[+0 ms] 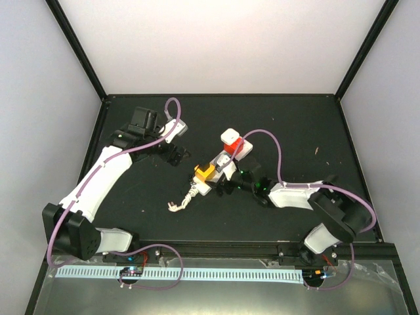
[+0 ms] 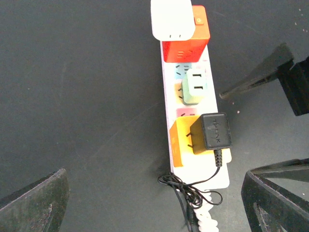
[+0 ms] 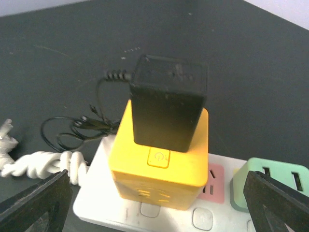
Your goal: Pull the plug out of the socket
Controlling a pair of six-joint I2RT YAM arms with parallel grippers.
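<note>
Two grippers: left gripper [image 1: 176, 155] and right gripper [image 1: 227, 184], both with jaws spread wide, neither holding anything.
Socket: white power strip [image 2: 166, 104], flat on the black table [image 1: 295, 131], mid-table between the two arms.
Long axis: diagonal in the top view. The twisted white cord stub [image 1: 187, 197] is at the near-left end. A red cube adapter [image 2: 186, 46] with a white cube [image 2: 171, 19] on it is at the far-right end.
Fittings on strip: yellow cube adapter [image 3: 159, 159] at the cord end; green adapter [image 2: 195, 87] midway along.
Plug: black wall adapter [image 3: 166, 104], taken to be the item to pull. It is seated on the yellow cube adapter, and its thin black lead [image 2: 190, 191] lies looped loose at the cord end.
Nearer arm: right. It reaches in from the strip's near-right side, crosswise to the long axis. Its wrist view has the black wall adapter straight ahead, framed by both fingers [image 3: 36, 203].
Farther arm: left. It sits off the strip's far-left side, apart from it.
Coming move, judged: the right jaws close across the black body and draw it away from the yellow cube adapter.
Risk, judged: the strip is unheld and may lift with the plug unless the left gripper pins it.
Status: plug not yet out.
</note>
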